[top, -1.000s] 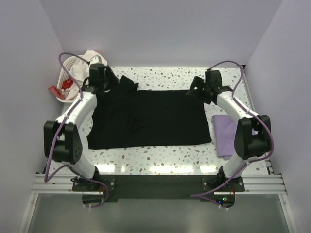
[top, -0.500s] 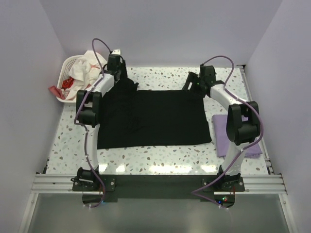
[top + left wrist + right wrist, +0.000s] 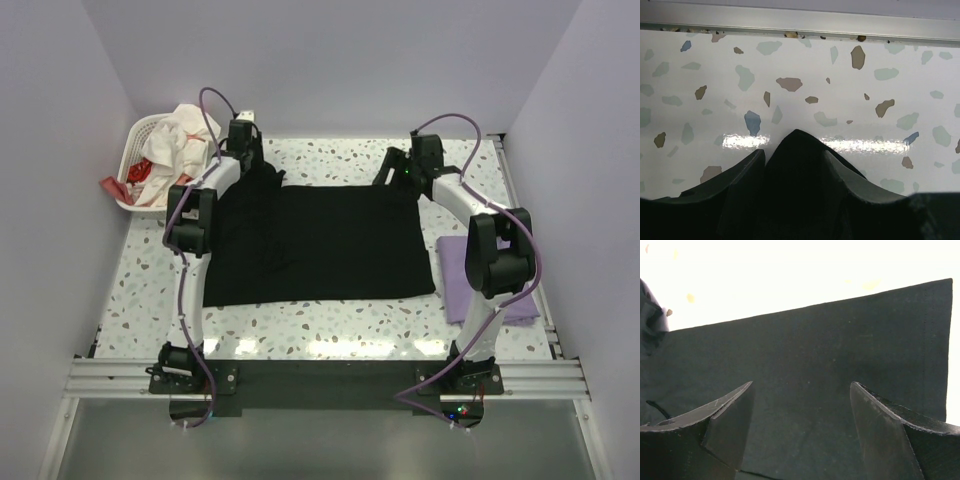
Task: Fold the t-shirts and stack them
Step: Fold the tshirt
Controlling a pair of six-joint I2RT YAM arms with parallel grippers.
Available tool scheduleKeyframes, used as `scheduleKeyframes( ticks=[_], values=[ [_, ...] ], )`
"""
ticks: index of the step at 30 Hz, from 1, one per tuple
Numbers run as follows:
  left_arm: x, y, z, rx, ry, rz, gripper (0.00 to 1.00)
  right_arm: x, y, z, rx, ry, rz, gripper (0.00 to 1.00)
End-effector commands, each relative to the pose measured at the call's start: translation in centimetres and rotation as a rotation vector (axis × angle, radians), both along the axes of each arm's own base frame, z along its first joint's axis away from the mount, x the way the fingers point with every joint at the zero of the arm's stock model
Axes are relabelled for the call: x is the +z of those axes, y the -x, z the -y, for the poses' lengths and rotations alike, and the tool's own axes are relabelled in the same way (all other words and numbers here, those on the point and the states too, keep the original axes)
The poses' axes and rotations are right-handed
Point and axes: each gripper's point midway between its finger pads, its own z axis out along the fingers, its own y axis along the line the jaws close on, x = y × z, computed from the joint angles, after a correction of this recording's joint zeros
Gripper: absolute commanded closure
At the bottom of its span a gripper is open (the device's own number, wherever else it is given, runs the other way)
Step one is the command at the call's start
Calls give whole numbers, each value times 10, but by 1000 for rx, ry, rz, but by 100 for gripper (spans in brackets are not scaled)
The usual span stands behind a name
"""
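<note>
Left fingers (image 3: 742,175): we see them drawn close around a raised peak of the black tee (image 3: 797,150). The cloth fills the gap between them, but they do not have hold of it yet.
Right fingers (image 3: 730,412): spread wide with nothing between them. Black cloth lies below the gap, and the tips are held clear above it.
Beyond the left fingers: the speckled counter (image 3: 805,75) shows past the cloth peak, with a metal rail (image 3: 800,20) along its far edge at 12 o'clock.
Beyond the right fingers: a straight edge of the tee runs from 9 o'clock up to a corner at 1 o'clock, with bright counter past it.
Left arm (image 3: 215,180): from above, we see it reach to the tee's 11 o'clock corner, where the cloth is bunched.
Right arm (image 3: 455,195): it reaches to the tee's 1 o'clock corner.
Black tee, from above: spread over the middle of the counter, mostly flat, wrinkled toward its 9 o'clock side.
Lavender tee (image 3: 455,275): folded, lying just beside the black tee between 3 and 4 o'clock, partly hidden by the right arm.
Laundry basket (image 3: 135,135): at the counter's 10 o'clock corner, holding white and red cloth.
</note>
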Motion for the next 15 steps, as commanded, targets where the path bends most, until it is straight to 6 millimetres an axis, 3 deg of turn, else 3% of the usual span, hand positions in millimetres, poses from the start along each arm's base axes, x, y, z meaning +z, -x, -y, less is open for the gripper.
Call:
scheduleKeyframes(
  ticks=[1, 6, 15],
  values=[
    [26, -20, 5, -10, 23, 102, 48, 15, -14, -5, 24, -22, 65, 21],
    [21, -20, 8, -11, 48, 95, 59, 15, -12, -5, 23, -17, 59, 21],
    [32, -27, 14, -38, 64, 132, 80, 11, -12, -2, 14, -5, 40, 21]
  ],
)
